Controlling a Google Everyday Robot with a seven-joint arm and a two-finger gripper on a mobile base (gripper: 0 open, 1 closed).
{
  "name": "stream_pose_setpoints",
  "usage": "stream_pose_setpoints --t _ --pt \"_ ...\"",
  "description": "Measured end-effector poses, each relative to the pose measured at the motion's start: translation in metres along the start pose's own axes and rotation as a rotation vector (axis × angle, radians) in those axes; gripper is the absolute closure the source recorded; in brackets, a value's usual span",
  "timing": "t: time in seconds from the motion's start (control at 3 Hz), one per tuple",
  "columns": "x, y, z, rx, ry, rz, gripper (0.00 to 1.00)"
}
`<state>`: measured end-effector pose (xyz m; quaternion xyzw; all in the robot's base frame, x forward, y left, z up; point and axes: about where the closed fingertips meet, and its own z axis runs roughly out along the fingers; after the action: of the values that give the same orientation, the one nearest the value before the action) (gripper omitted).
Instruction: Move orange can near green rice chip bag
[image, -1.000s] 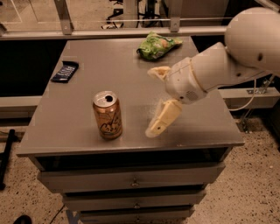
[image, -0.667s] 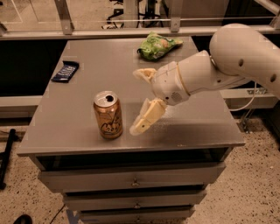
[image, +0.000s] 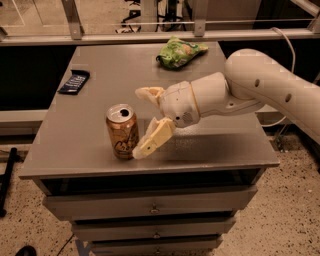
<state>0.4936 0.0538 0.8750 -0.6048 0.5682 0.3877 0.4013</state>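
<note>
The gripper (image: 141, 122), spread wide and empty, points its fingertips at the upright orange can (image: 121, 131) just beside it.

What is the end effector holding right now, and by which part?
Nothing yet. The end effector is open beside the orange can, not closed on it.
</note>
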Motion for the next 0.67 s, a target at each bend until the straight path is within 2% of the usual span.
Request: stream_pose_setpoints --t 0.33,0.67 --pt "0.0007 0.0054 0.0114 -0.034 -0.048 0.018 0.15" --pt "0.002 0.0072 0.0173 -0.033 -0.066 0.009 0.36"
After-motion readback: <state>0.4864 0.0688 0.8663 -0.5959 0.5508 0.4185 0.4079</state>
